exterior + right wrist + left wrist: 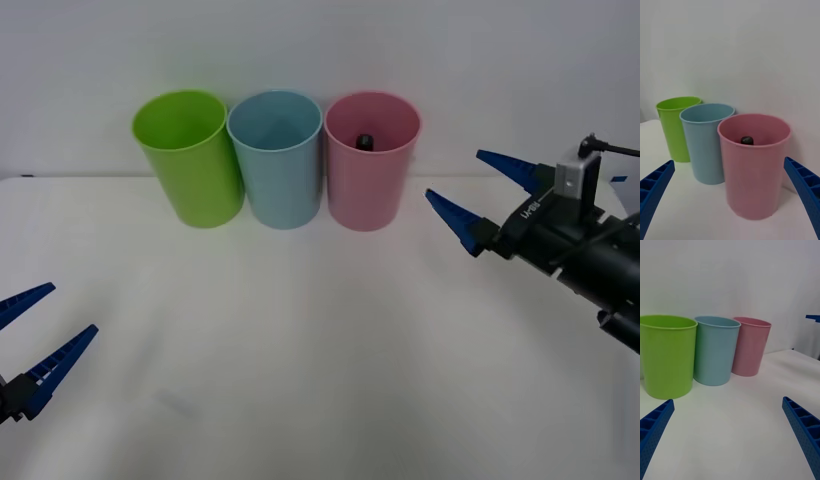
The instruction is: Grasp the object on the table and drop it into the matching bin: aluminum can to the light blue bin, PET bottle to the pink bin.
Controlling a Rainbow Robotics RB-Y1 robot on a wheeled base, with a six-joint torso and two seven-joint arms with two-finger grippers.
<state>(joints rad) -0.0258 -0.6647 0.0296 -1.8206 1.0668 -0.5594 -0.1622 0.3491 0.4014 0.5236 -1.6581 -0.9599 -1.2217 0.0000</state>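
The PET bottle point(365, 140) stands inside the pink bin point(370, 170), and only its black cap point(747, 140) shows over the rim. The pink bin point(752, 180) is the rightmost of three bins at the back of the white table point(300, 330), with the light blue bin point(275, 165) beside it. My right gripper point(453, 172) hovers open and holds nothing, just right of the pink bin and well above the table, pointing at it point(729, 161). My left gripper point(73, 307) is open near the table's front left corner, facing the bins point(728, 399).
A lime green bin point(190, 160) stands left of the light blue bin point(715, 352), all three touching or nearly so in a row against the white back wall. The pink bin point(750, 348) is farthest from the left gripper. White tabletop stretches between both arms.
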